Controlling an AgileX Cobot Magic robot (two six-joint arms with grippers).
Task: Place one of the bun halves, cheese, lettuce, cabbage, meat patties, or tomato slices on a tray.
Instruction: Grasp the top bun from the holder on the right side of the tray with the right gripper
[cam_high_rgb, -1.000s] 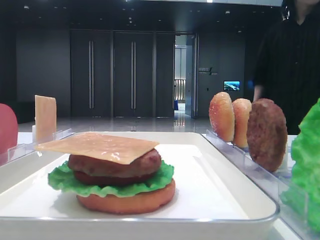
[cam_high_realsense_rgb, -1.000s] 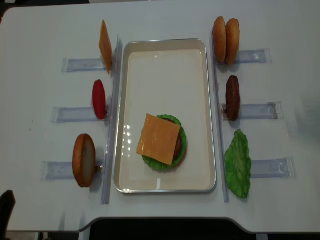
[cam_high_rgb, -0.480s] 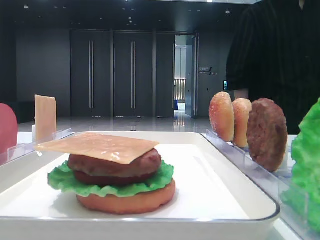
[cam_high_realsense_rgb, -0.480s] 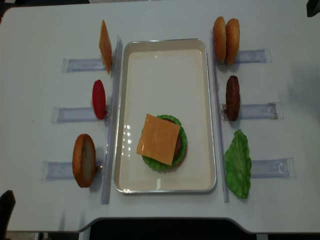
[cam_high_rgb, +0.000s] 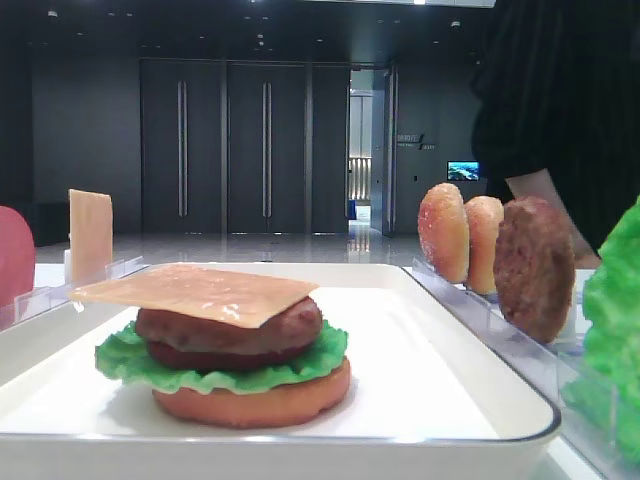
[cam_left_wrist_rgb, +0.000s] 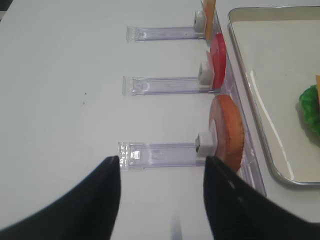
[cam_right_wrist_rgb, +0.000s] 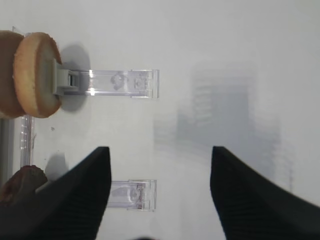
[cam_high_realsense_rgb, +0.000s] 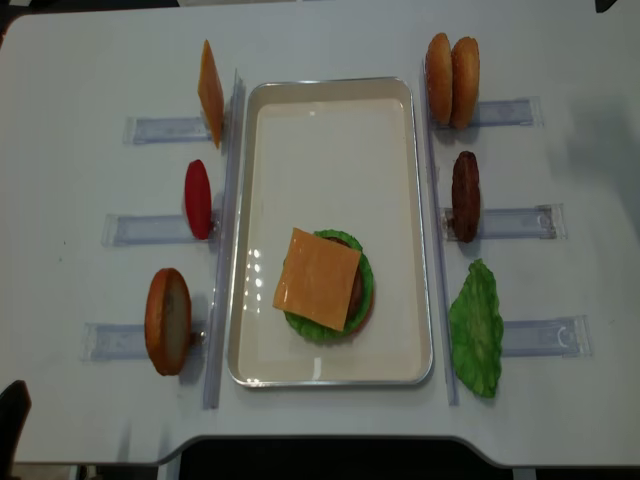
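Note:
On the white tray (cam_high_realsense_rgb: 330, 150) stands a stack of flat bottom bun (cam_high_rgb: 250, 400), lettuce (cam_high_rgb: 220, 365), meat patty (cam_high_rgb: 230, 335) and a cheese (cam_high_realsense_rgb: 318, 278) slice on top. Two speckled bun halves (cam_high_realsense_rgb: 450, 80) stand on edge in a clear rack right of the tray, also seen in the right wrist view (cam_right_wrist_rgb: 35, 75). My right gripper (cam_right_wrist_rgb: 160, 155) hangs open over bare table to their right, holding nothing. My left gripper (cam_left_wrist_rgb: 161, 160) is open and empty over the rack of another flat bun (cam_left_wrist_rgb: 227, 130), left of the tray.
Slotted racks flank the tray: a cheese slice (cam_high_realsense_rgb: 210, 92) and a tomato slice (cam_high_realsense_rgb: 198, 198) on the left, a patty (cam_high_realsense_rgb: 465, 195) and a lettuce leaf (cam_high_realsense_rgb: 476, 328) on the right. A person in black (cam_high_rgb: 560, 100) stands behind the right racks.
The person behind the table has shifted across the right side of the low view. Both grippers stay open, and the food has not moved.

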